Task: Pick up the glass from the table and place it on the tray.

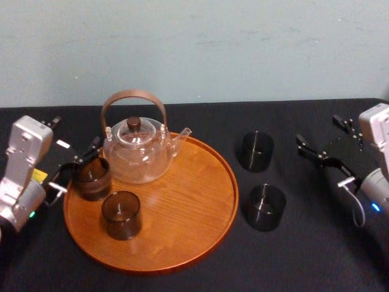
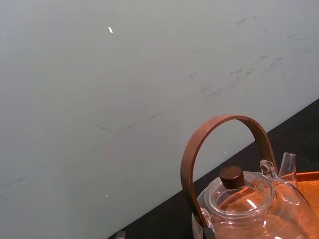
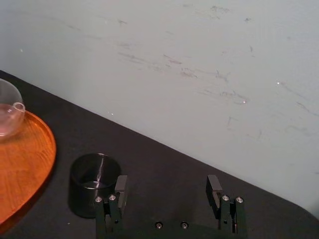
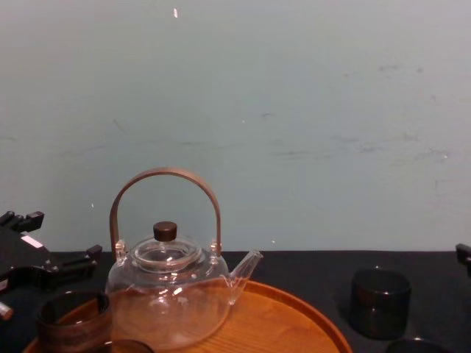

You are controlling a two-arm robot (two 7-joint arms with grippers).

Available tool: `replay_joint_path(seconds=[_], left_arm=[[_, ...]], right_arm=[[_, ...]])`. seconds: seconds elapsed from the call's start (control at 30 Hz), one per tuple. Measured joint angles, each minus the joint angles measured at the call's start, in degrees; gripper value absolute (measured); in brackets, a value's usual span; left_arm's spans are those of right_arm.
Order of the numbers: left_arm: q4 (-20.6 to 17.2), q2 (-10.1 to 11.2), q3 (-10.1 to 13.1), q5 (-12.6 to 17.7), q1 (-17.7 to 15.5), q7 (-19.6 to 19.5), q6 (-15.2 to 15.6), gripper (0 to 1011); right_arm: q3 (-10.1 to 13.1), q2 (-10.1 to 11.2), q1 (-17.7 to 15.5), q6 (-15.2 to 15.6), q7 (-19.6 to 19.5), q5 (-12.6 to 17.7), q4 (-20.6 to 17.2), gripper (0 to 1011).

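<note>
While two glasses (image 1: 121, 214) share the tray (image 1: 182, 201) with one teapot (image 1: 137, 155), two more glasses (image 1: 265, 207) stand on the table (image 1: 304, 255); left gripper (image 1: 79, 164) and right gripper (image 3: 167, 183) have jaws spread

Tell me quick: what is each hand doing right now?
Left hand: open, holding nothing.
Right hand: open, holding nothing.
</note>
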Motion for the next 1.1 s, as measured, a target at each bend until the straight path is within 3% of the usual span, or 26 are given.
replay_joint_path(seconds=[0.33,0.57,1.1], left_arm=[[0.00,0.00,0.00,0.00,0.00,0.00,0.00,1001],[0.00,0.00,0.00,0.00,0.00,0.00,0.00,1001],[0.00,0.00,0.00,0.00,0.00,0.00,0.00,1001]], right_arm=[[4.05,2.65,-4.90,3.47,4.17,4.96,-6.59,1002],[6.53,5.71,-9.47,5.08,8.59,7.72,-10.95,1002],[8.50,12.03,-15.62,5.01,20.33,9.10,-14.53,1002]])
